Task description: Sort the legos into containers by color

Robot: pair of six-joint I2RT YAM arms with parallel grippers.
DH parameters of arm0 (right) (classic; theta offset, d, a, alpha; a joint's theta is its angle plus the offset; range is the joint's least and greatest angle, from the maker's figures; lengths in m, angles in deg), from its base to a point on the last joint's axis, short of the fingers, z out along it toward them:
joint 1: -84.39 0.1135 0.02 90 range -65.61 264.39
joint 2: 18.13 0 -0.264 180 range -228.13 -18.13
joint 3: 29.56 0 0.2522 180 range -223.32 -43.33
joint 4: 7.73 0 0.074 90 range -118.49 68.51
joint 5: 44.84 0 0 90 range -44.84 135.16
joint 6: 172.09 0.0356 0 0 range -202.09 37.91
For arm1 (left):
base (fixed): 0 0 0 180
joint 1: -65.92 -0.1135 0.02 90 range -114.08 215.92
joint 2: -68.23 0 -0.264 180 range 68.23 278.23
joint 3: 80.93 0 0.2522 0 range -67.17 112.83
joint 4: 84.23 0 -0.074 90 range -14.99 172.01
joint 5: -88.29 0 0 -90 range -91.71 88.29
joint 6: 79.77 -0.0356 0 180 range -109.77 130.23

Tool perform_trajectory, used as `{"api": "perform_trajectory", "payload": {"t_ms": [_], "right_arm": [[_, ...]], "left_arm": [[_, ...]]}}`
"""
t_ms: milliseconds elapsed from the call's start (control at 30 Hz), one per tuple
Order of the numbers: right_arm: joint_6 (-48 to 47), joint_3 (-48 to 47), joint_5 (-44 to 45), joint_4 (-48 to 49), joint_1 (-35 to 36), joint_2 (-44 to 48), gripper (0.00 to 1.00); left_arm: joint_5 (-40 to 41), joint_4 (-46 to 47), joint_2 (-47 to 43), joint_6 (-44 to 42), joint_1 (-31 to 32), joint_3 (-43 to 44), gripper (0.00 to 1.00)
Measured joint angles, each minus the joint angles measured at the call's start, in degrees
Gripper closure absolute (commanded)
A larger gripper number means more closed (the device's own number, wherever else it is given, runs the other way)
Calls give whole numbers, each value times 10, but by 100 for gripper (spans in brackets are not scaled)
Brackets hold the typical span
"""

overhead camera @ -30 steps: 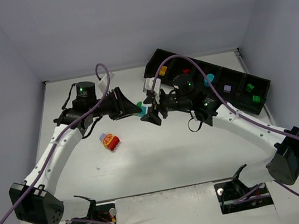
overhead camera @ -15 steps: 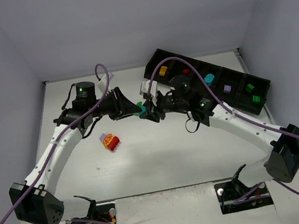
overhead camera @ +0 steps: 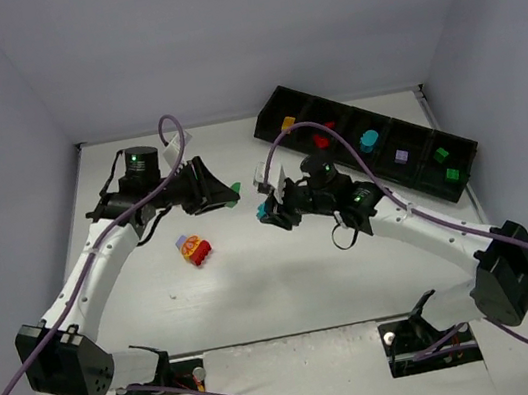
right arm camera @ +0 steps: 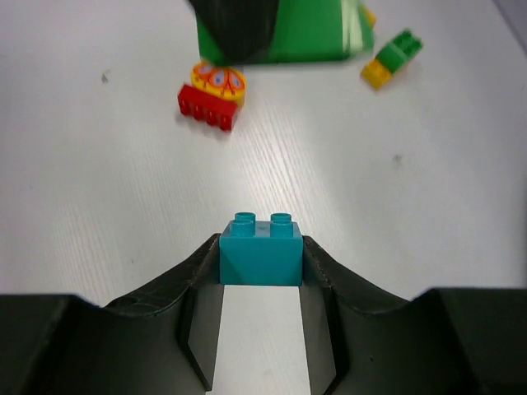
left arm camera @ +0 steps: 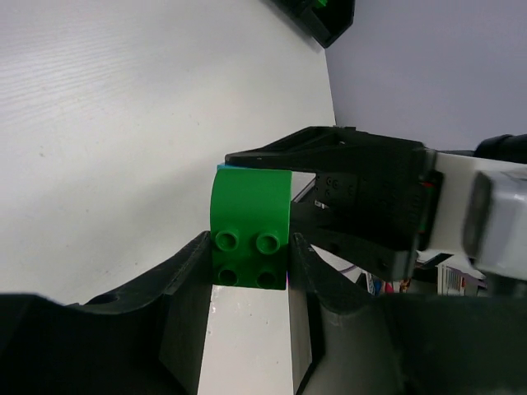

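Top external view, working up from the arm bases: nearest, left of centre on the white table (overhead camera: pixel 259 289), lies a red-and-yellow brick (overhead camera: pixel 195 251) with a lavender brick joined to its upper-left end. Just past it, at mid-frame, the two grippers face each other with a small gap between them.

The left gripper (left arm camera: pixel 249 251) has its fingers (left arm camera: pixel 185 288) pinching a green brick (left arm camera: pixel 249 226). The brick's studs point toward the wrist camera, and it is held clear of the table.

The right gripper (right arm camera: pixel 260 265) has its fingers closed on a teal brick (right arm camera: pixel 260 251), gripping its two sides, with the studs pointing up the frame. Beyond that brick, the right wrist view also shows a green-and-yellow brick (right arm camera: pixel 391 59) lying on the table at upper right.

Farthest away, the black tray (overhead camera: pixel 267 126) runs diagonally across the upper right of the top view. From its upper-left end its five compartments hold:
- a sorted yellow piece (overhead camera: pixel 288 123)
- two sorted red pieces (overhead camera: pixel 320 140)
- a sorted teal piece (overhead camera: pixel 368 140)
- a sorted purple piece (overhead camera: pixel 401 156)
- two sorted green pieces (overhead camera: pixel 443 155) in the last compartment
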Motion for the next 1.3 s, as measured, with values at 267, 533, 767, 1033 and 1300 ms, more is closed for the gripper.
{"api": "perform_trajectory", "payload": {"t_ms": [267,533,767,1033,1300], "right_arm": [[10,24,70,-31,-74,-3,100],[101,-93,250,-31,-237,-137,100],[181,-193,348,-38,-303,-269,98],[233,-254,384,-64,-326,-358,69],[255,-297,390,-78,-329,-377,30]], "left_arm": [[4,-17,-2,-17,-12,0,90],[31,-39,-42,-41,-13,-24,90],[54,-52,-76,-51,-13,-55,90],[68,-64,-111,-60,-12,-61,89],[70,-61,-120,-69,-13,-70,89]]}}
